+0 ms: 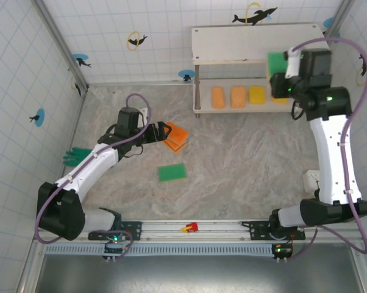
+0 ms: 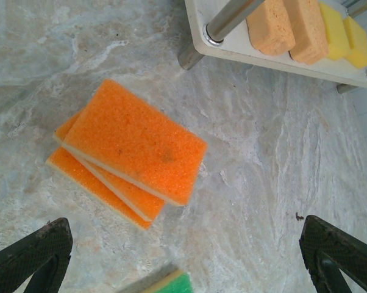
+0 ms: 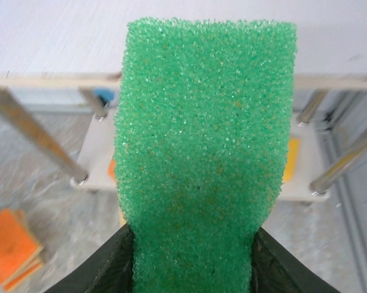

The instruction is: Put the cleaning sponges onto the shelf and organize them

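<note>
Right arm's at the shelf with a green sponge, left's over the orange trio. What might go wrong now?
1. The green sponge in the right claw hangs at the top board's front edge; released there, it may tip off.
2. The open left claw hovers over three skewed stacked orange sponges; closing may catch just one or shove them.

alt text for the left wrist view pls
Three orange sponges lie stacked and offset on a marbled table, ahead of the open fingers of the left gripper. Beyond, the lower board of the shelf holds pale orange sponges and yellow sponges; a green sponge peeks in below.
</note>
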Tool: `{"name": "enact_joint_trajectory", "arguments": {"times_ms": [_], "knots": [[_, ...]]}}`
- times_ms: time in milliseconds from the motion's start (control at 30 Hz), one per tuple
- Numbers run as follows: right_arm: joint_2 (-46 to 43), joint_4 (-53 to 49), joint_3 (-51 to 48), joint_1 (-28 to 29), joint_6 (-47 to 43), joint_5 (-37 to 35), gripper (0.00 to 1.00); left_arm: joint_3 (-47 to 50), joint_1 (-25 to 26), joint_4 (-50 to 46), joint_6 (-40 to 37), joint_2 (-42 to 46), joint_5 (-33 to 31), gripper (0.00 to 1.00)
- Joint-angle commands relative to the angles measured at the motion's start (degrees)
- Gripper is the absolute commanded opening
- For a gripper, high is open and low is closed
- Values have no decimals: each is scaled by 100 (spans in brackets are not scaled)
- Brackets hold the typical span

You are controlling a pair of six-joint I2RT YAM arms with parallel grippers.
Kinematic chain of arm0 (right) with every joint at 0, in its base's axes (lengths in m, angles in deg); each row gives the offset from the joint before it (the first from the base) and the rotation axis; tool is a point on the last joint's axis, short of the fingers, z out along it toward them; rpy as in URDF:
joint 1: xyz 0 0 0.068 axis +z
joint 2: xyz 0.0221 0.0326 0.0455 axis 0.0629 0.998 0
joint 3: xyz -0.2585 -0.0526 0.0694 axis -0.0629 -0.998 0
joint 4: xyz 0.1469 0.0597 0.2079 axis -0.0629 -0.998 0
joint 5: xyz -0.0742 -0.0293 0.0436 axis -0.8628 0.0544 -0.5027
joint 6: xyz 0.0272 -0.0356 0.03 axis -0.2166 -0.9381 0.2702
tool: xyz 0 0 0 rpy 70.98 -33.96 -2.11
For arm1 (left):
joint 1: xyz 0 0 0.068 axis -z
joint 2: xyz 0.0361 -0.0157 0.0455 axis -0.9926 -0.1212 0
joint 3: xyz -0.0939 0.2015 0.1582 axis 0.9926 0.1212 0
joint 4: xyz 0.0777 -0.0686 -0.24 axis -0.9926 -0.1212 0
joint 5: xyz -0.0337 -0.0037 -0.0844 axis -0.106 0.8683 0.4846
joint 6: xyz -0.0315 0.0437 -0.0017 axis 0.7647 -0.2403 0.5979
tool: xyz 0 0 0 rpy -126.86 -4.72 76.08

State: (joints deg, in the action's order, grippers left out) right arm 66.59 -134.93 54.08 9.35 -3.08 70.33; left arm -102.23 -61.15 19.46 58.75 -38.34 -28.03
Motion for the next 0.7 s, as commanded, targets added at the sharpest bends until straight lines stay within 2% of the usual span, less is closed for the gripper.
{"name": "enact_joint_trajectory", "arguments": {"times_ms": [0,167,367,667], "knots": [[533,-342,771,-495,-411,190,47,-177,45,-95,-99,-45,29,98],[1559,-400,2049,-1290,-561,664,46,-218,37,-135,-99,-60,6,97],[2602,-166,3095,-2015,-549,1193,45,-311,44,-109,-75,-86,126,97],[3107,422,3263,-2226,-653,1844,47,-344,43,-129,29,-51,-16,97]]}}
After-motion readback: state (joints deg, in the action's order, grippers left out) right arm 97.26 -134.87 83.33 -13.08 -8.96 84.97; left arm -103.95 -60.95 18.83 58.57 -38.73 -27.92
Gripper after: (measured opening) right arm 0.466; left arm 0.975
